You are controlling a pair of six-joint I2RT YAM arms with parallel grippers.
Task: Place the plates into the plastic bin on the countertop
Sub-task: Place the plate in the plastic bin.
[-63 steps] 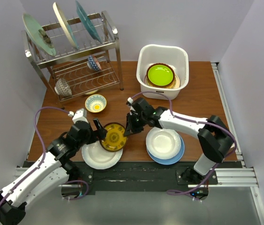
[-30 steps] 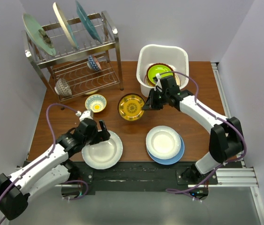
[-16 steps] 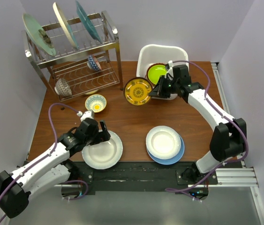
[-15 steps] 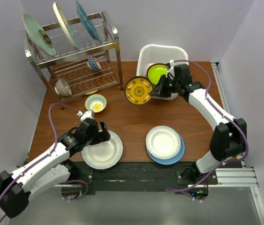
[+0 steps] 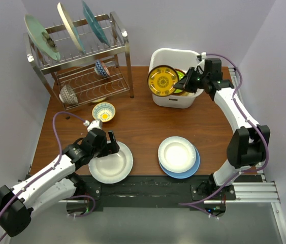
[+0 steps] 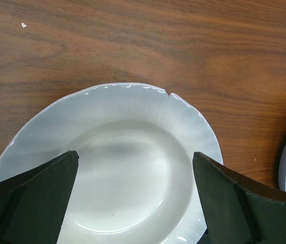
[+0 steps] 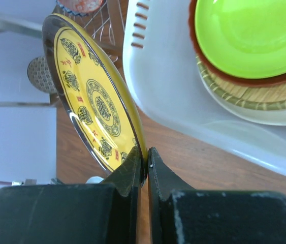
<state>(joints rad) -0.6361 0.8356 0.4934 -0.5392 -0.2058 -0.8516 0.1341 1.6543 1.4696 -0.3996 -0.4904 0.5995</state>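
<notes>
My right gripper (image 7: 146, 161) is closed tight on the patterned plate (image 7: 94, 101), pinching its rim between both fingers. The plate is held at a slant, yellow face with dark motifs showing, and hangs in the air by the left wall of the bin (image 7: 168, 76). It is not inside. I cannot tell whether it clears the rim or brushes it.

The bin sits at the far right of the table (image 5: 143, 122). Inside it lies a stack with the lime plate (image 7: 249, 30) on top. A brown rim shows under it, then the woven plate (image 7: 254, 94), then a pale one at the bottom.

My left gripper (image 6: 135, 168) is spread wide, both fingers above the white plate (image 6: 112, 107). It hovers low over that plate's hollow and grips nothing. This plate lies flat on the table at the near left.

At the near right a second white plate (image 5: 177, 154) rests on the blue plate (image 5: 191, 170). Both are well apart from the bin.

The rack (image 5: 82, 76) stands at the far left with three plates upright in its top tier. A small bowl (image 5: 103, 112) sits on the table just in front of it.
</notes>
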